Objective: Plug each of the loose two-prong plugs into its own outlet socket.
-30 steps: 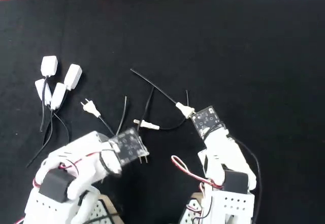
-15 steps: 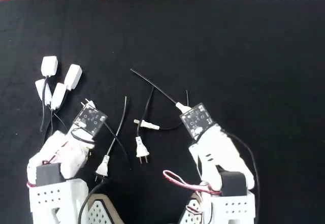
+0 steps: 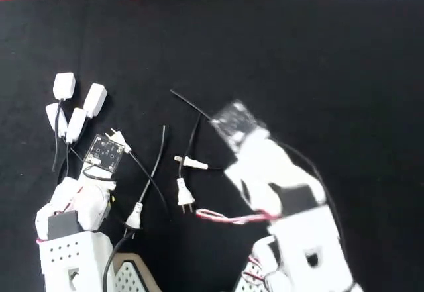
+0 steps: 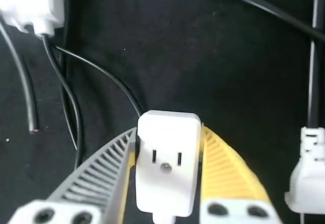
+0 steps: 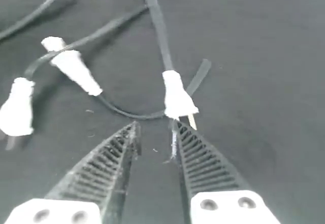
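A white outlet socket (image 4: 166, 168) sits upright between the grey and yellow fingers of my left gripper (image 4: 169, 132), which is shut on it. In the high view the left arm (image 3: 71, 207) is at the near left, just below several white sockets (image 3: 74, 103) and beside a loose plug (image 3: 119, 140). My right gripper (image 5: 156, 127) is open with nothing between its fingers, and a white two-prong plug (image 5: 177, 96) lies just past one fingertip. The right arm (image 3: 268, 169) stands mid-table. More plugs (image 3: 192, 163) (image 3: 183, 196) (image 3: 134, 218) lie between the arms.
Thin black cords (image 3: 199, 113) cross the black cloth (image 3: 318, 60) between the arms and trail from the sockets (image 3: 63, 166). Two other plugs (image 5: 76, 69) (image 5: 15, 113) lie beside the right gripper. The far strip and right side of the table are bare cloth.
My left arm has swung from the middle to the left, toward the socket cluster, uncovering two plugs. The right arm has moved forward and left over the plug it was next to.
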You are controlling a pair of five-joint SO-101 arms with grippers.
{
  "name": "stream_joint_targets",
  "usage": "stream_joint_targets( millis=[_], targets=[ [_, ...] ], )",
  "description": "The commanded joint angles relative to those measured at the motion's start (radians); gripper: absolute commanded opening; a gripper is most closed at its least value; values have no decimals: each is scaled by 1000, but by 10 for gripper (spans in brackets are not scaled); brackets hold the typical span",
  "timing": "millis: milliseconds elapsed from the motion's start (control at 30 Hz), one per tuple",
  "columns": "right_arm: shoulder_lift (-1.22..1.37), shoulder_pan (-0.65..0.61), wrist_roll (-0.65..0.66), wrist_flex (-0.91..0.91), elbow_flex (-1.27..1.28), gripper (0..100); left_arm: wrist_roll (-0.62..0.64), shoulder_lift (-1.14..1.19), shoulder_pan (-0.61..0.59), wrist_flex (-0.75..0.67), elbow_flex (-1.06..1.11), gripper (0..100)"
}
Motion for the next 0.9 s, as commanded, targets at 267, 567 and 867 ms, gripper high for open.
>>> stream_joint_targets(
  millis=[267, 567, 867],
  targets=[
    [696, -351, -408, -169, -297, 227, 5, -8, -8, -20, 8, 29],
    [803, -466, -789, -195, -326, 230, 3, -8, -7, -55, 28, 29],
    [806, -562, -835, -203, -263, 227, 3, -8, -7, -54, 30, 29]
  ],
)
